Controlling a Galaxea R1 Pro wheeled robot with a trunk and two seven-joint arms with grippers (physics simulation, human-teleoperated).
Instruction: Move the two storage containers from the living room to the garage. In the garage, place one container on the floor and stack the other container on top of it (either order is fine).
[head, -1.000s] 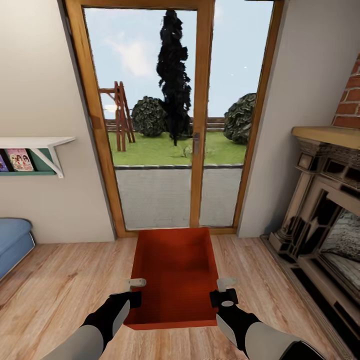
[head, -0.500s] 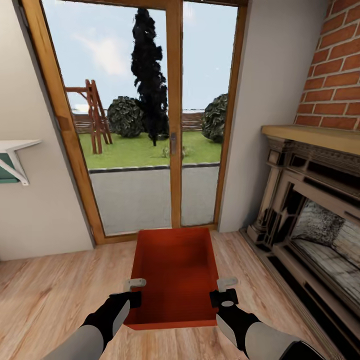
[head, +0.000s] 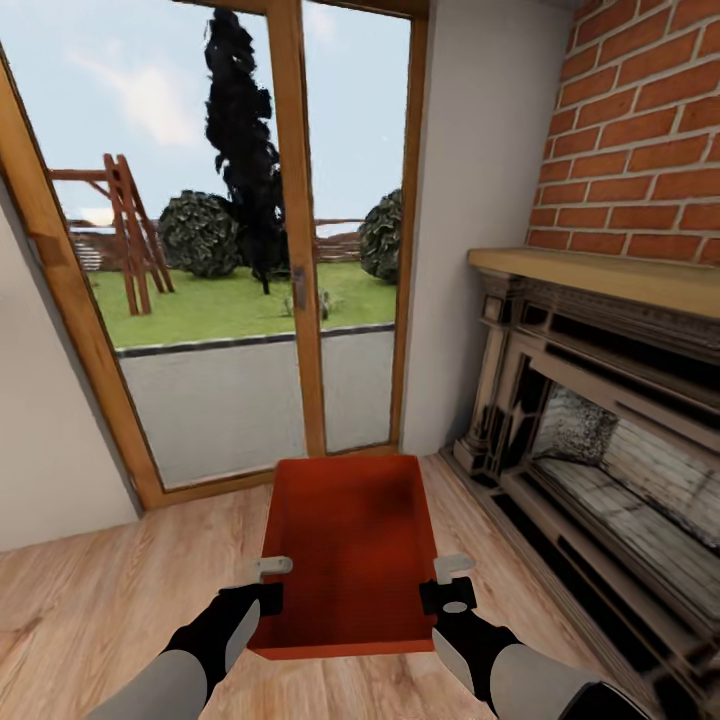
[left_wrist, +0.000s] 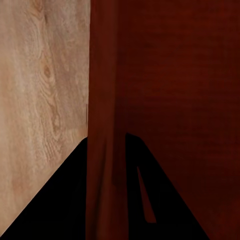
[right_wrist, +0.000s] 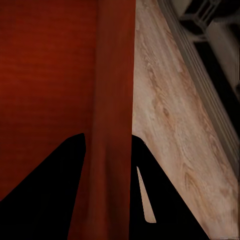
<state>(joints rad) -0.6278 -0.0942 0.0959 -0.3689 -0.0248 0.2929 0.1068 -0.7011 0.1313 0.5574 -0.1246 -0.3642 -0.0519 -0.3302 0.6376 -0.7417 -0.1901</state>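
One orange-red storage container (head: 345, 530) hangs level in front of me above the living room's wood-plank floor (head: 110, 590). My left gripper (head: 268, 583) is shut on its left wall and my right gripper (head: 451, 583) is shut on its right wall, both near the end closest to me. In the left wrist view the dark fingers of the left gripper (left_wrist: 105, 145) straddle the container wall (left_wrist: 102, 90). The right wrist view has the right gripper (right_wrist: 107, 145) clamped the same way on the wall (right_wrist: 115, 75). The garage is out of view.
Wood-framed glass doors (head: 250, 300) stand straight ahead, with a garden behind them. A dark fireplace (head: 600, 430) with a wooden mantel and a red brick wall (head: 640, 130) runs along the right. Bare plank floor lies to the left.
The whole view has swung to the right: the shelf and blue seat have left the picture and the fireplace has come closer to the middle. Container and both grips are unchanged.
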